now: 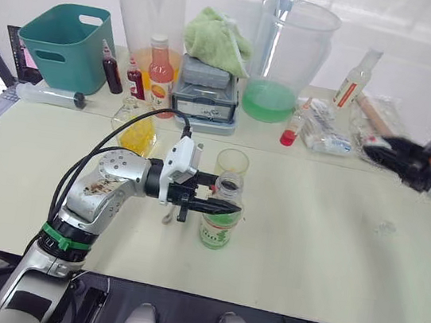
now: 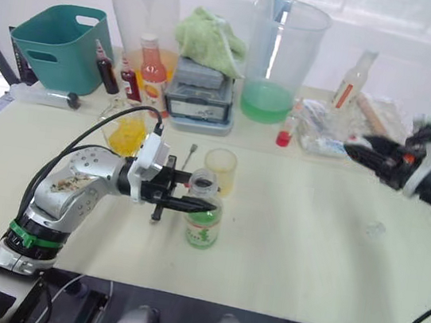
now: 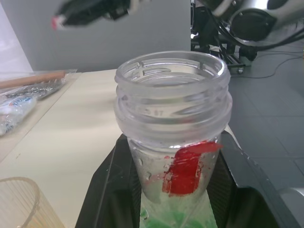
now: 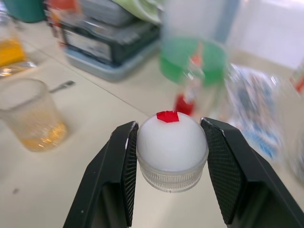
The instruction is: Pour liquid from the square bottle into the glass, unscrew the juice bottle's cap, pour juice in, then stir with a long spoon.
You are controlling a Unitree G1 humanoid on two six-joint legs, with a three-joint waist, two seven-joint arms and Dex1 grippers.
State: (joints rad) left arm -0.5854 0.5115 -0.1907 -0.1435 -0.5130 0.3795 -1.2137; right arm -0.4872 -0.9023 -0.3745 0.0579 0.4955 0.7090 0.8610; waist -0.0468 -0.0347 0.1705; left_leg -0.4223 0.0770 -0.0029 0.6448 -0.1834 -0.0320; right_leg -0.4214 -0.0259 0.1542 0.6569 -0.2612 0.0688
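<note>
The juice bottle [image 1: 218,224] stands uncapped near the table's middle front, green label low on its body. My left gripper [image 1: 223,195] is shut on its neck, just under the open threaded mouth [image 3: 173,80]. Right behind it stands the glass [image 1: 232,164] with a little yellow liquid. The square bottle [image 1: 137,128], part full of yellow liquid, stands to the left of the glass. The long spoon [image 2: 188,156] lies on the table between them, partly hidden by my left arm. My right gripper [image 2: 358,149] hovers at the far right, shut on the white cap [image 4: 172,147].
Along the back stand a teal basket [image 1: 63,44], two big clear jugs [image 1: 149,7] [image 1: 291,52], a green cloth on a grey box [image 1: 206,88], a red-capped orange bottle [image 1: 159,73], small bottles and packets [image 1: 332,134]. A syringe [image 1: 48,95] lies at the left.
</note>
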